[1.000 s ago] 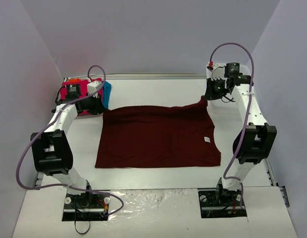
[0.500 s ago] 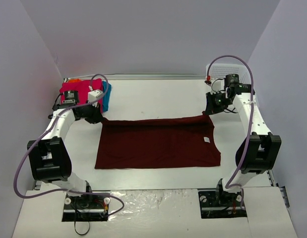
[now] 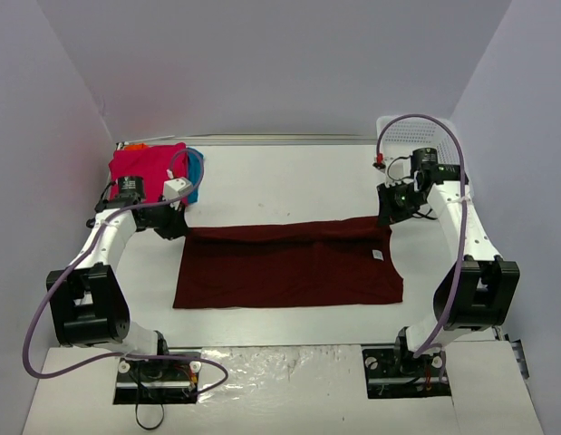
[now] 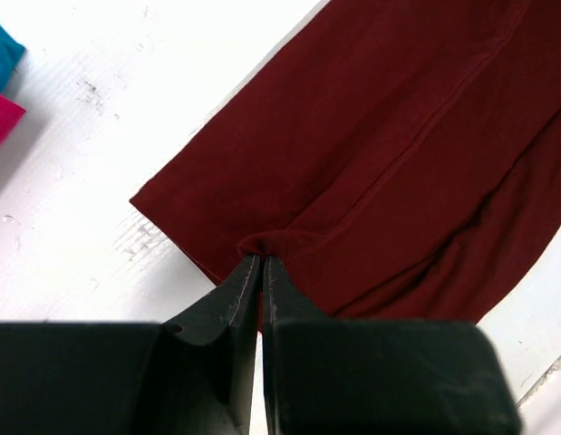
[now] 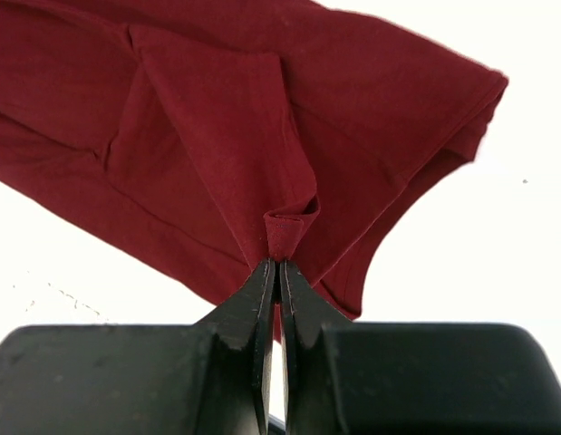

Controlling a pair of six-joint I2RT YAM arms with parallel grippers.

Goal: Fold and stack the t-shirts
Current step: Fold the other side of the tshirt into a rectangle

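Left gripper (image 4: 261,263) and right gripper (image 5: 280,265) are each closed tight on a small pinch of the maroon t-shirt (image 3: 289,267). The left holds the far left corner of the cloth, and the right holds the far right corner, by the sleeve. In both wrist views the fingers meet with only a nub of fabric bunched at the tips.

That thin bite looks like the main risk. With so little cloth in either pinch, a corner could slip free as the far edge is drawn over, and the fold would drop crooked. Uneven travel of the two arms would likely skew the folded edge or drag the whole shirt across the table (image 3: 280,181). In the right wrist view the sleeve is doubled and creased under the grip, so a wrinkle may get trapped inside the fold.

From the grippers, the body of the maroon shirt spreads toward the arm bases and lies flat, with a folded band running between the two pinch points. Just beyond the left gripper lies the pink t-shirt (image 3: 146,168), with the teal t-shirt (image 3: 197,168) beside it toward the centre and a sliver of orange t-shirt (image 3: 133,145) at its far edge. All three are well apart from the right gripper. The white neck label (image 3: 377,255) sits on the maroon cloth, just nearer the bases than the right gripper
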